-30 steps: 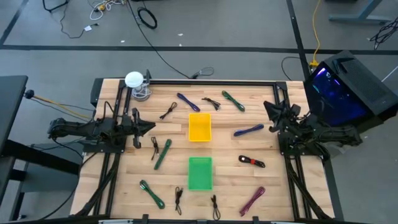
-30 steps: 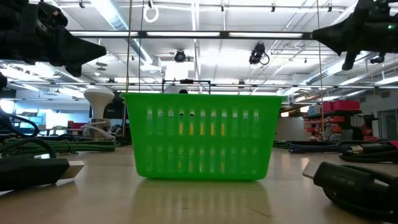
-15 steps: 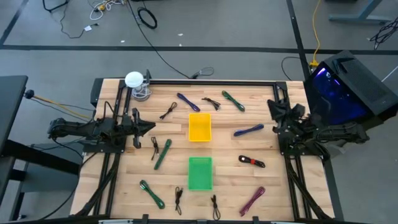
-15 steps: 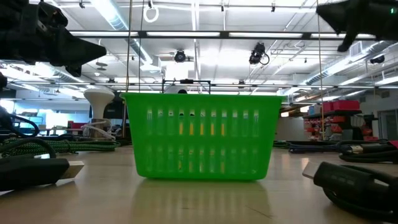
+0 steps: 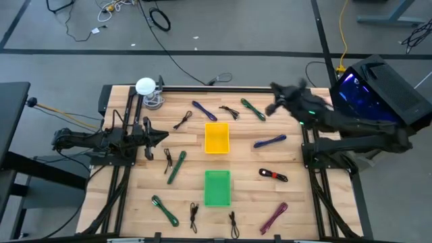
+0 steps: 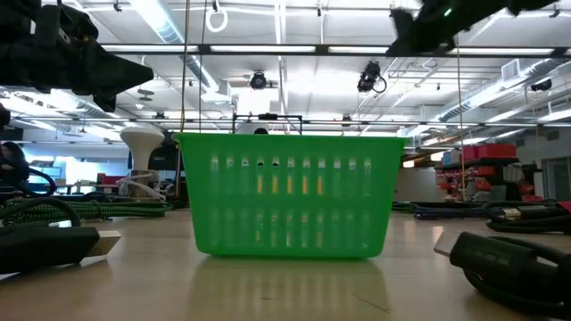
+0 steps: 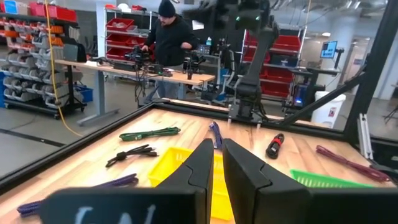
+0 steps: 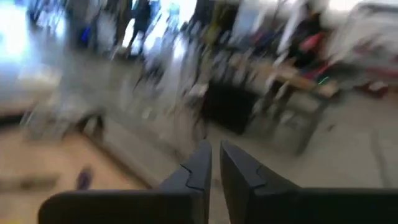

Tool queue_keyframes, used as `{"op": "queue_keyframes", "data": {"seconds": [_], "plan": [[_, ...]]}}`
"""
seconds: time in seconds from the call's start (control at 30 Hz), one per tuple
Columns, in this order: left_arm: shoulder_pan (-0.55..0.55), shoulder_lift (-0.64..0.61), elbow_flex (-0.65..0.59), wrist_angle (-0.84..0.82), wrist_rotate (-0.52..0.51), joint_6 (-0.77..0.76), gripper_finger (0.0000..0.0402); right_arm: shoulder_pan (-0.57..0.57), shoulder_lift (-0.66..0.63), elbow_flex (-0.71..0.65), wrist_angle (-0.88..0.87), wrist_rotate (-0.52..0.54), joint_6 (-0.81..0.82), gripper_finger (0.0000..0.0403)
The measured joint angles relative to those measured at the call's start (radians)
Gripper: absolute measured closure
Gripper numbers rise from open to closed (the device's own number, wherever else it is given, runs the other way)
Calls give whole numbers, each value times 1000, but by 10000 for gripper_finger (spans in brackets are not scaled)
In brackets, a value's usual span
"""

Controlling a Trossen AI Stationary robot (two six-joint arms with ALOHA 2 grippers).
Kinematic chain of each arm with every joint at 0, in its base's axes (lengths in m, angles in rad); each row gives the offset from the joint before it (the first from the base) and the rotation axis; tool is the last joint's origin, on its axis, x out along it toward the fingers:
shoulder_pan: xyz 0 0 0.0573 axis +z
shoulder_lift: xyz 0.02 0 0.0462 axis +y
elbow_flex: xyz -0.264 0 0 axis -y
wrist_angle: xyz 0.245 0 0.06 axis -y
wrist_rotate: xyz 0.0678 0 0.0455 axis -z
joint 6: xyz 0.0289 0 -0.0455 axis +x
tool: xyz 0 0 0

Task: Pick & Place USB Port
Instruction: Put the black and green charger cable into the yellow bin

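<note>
Reaching out over the far right part of the table [image 5: 251, 202] with the right gripper [image 5: 275, 101], arm stretched long from its base at the right edge and raised well above the wood. Hanging just beside a green cable [image 5: 252, 109] near the far rim, but touching none of the cables. Showing in the right wrist view 2 dark fingers [image 8: 198, 167] drawn almost together, only a thin slit between, nothing in it. Looking much blurred there, so little more to tell.

Resting at the left edge with the left gripper [image 5: 164, 138], arm folded low and level, pointing inward toward the yellow basket [image 5: 217, 137]. Fingers [image 7: 200, 163] likewise nearly closed on a narrow gap, gripping nothing.

Lying flat on the wood on the right half: the black-and-red USB piece [image 5: 273, 175], untouched, well apart from both grippers, near the green basket [image 5: 217, 187] and nearer the camera side than a blue cable [image 5: 270, 142]. Standing 1 behind the other along the middle of the table: the 2 baskets. Scattered all round them: more cables in green, black, purple and magenta.
</note>
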Motion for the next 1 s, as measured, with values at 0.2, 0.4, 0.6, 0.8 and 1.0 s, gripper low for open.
{"op": "queue_keyframes", "data": {"seconds": [0.2, 0.4, 0.6, 0.8, 1.0], "plan": [[0, 0, 0, -5, 18, -7, 362, -68, 204, 4, -6, -111, -9, 366], [0, 0, 0, -9, 53, -27, 362, -66, 298, 7, 134, -178, 127, 366], [0, 0, 0, -11, 61, -27, 362, -141, 383, 7, -159, -250, 308, 366], [0, 0, 0, -11, 63, -27, 362, -184, 463, 6, -268, -286, 309, 367], [0, 0, 0, -12, 64, -27, 362, -221, 533, 6, -288, -415, 345, 356]]}}
